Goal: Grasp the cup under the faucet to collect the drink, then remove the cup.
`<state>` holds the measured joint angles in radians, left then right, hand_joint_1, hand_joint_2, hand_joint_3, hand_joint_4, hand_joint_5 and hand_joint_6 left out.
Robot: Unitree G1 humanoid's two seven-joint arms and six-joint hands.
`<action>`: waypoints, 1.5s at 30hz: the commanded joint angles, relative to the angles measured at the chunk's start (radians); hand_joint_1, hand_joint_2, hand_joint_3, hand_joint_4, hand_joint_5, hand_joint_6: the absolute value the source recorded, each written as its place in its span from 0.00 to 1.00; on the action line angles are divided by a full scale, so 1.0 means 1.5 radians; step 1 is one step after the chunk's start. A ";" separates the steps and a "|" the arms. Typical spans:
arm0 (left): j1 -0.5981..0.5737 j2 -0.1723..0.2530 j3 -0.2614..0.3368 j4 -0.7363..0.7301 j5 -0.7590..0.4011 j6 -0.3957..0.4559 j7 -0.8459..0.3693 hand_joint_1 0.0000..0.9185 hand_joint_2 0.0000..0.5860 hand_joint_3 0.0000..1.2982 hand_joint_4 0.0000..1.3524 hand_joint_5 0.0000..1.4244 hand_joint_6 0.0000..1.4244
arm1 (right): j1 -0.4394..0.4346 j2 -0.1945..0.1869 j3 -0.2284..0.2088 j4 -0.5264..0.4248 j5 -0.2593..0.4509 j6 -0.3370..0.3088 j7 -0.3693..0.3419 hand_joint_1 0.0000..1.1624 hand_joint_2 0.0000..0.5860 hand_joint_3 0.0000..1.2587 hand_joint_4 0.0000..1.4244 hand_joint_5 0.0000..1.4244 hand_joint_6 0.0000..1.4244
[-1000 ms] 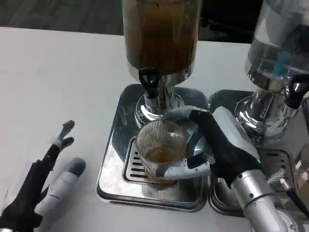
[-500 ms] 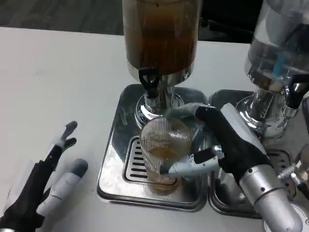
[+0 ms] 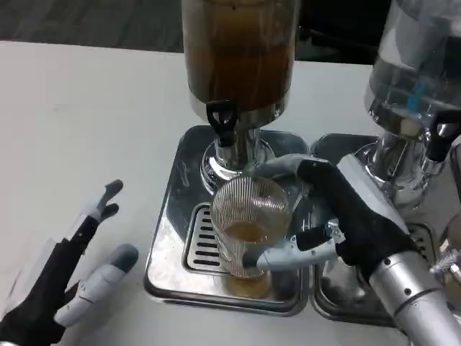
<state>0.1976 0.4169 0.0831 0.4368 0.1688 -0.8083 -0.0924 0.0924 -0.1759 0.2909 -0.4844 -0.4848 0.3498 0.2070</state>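
A ribbed clear cup (image 3: 248, 225) with a little brown drink in its bottom is over the drip grate (image 3: 204, 245) of the steel tray (image 3: 171, 238), just in front of the black faucet (image 3: 221, 119) of the brown drink dispenser (image 3: 239, 50). My right hand (image 3: 346, 213) grips the cup from its right side, fingers wrapped around the front and back. My left hand (image 3: 68, 270) is held open above the white table at the lower left, fingers spread, well apart from the tray.
A second dispenser (image 3: 418, 79) with clear liquid stands at the right on its own steel tray (image 3: 338, 295), close behind my right forearm. The dispenser's chrome base (image 3: 230, 162) stands right behind the cup. White tabletop stretches to the left.
My right hand has raised the cup and drawn it slightly toward me and to the right, away from under the faucet. My left hand has shifted a little to the right.
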 commanded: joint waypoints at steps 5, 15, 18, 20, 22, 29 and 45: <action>0.035 0.023 0.005 -0.049 0.019 -0.003 -0.002 0.00 0.20 0.03 0.00 0.07 0.00 | 0.010 -0.005 0.013 -0.045 0.006 0.006 0.018 0.88 0.14 0.62 0.61 0.69 0.97; 0.121 0.067 0.053 -0.123 0.065 -0.012 0.009 0.00 0.20 0.03 0.00 0.07 0.00 | 0.029 -0.033 0.004 -0.109 0.010 0.012 0.043 0.88 0.14 0.63 0.62 0.69 0.97; 0.147 0.077 0.067 -0.143 0.079 -0.014 0.012 0.00 0.20 0.03 0.00 0.06 0.00 | 0.036 -0.037 -0.004 -0.126 0.019 0.020 0.055 0.88 0.14 0.63 0.62 0.69 0.97; 0.162 0.083 0.076 -0.154 0.096 -0.016 0.017 0.00 0.20 0.03 0.00 0.06 0.00 | 0.037 -0.039 -0.004 -0.134 0.022 0.024 0.060 0.88 0.14 0.63 0.62 0.69 0.97; 0.174 0.086 0.080 -0.162 0.108 -0.019 0.021 0.00 0.20 0.03 0.00 0.06 0.00 | 0.038 -0.039 -0.003 -0.139 0.022 0.026 0.063 0.88 0.14 0.63 0.62 0.69 0.97; 0.211 0.085 0.089 -0.192 0.178 -0.017 0.050 0.00 0.21 0.01 0.00 0.04 0.00 | 0.043 -0.060 0.000 -0.155 0.037 0.022 0.095 0.88 0.14 0.63 0.62 0.69 0.97; 0.269 0.079 0.087 -0.222 0.245 -0.016 0.097 0.00 0.19 0.00 0.00 0.01 0.00 | 0.077 -0.086 -0.006 -0.207 0.052 0.027 0.118 0.88 0.14 0.63 0.62 0.69 0.97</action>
<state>0.5702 0.5329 0.2125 0.1222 0.5118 -0.8250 0.0271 0.2013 -0.3030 0.2934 -0.7569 -0.4224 0.3921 0.3790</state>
